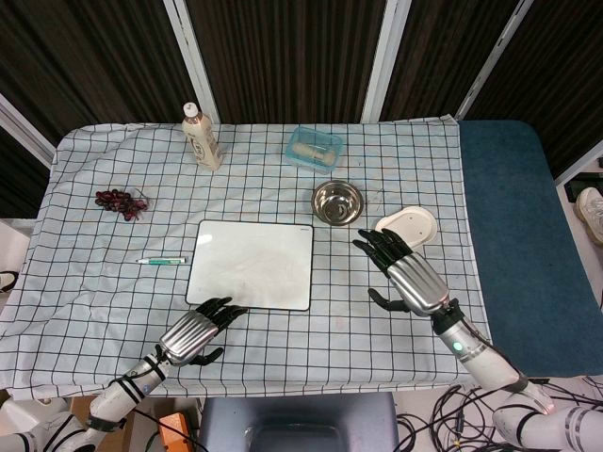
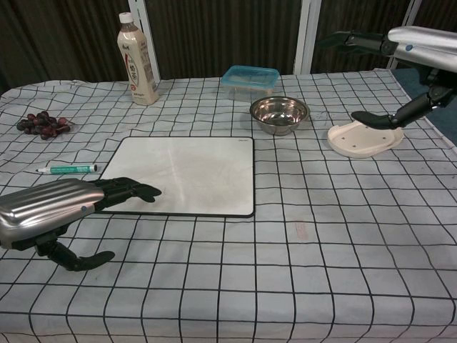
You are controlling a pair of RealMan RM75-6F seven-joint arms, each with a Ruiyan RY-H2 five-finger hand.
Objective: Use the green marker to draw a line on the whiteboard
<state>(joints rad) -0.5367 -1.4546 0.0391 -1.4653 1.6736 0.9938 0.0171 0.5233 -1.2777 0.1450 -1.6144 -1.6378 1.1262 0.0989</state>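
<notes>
Apparently, bottle (image 2: 137,61) label (image 2: 136,71) unreadable.

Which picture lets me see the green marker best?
The chest view shows the green marker best: it looks bigger there, with its green body and white tip clear, lying left of the whiteboard. The head view shows it too, from above, but small and thin.

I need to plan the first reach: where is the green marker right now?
The green marker lies flat on the checked cloth just left of the whiteboard, below the grapes in the head view and ahead of the empty left hand.
</notes>
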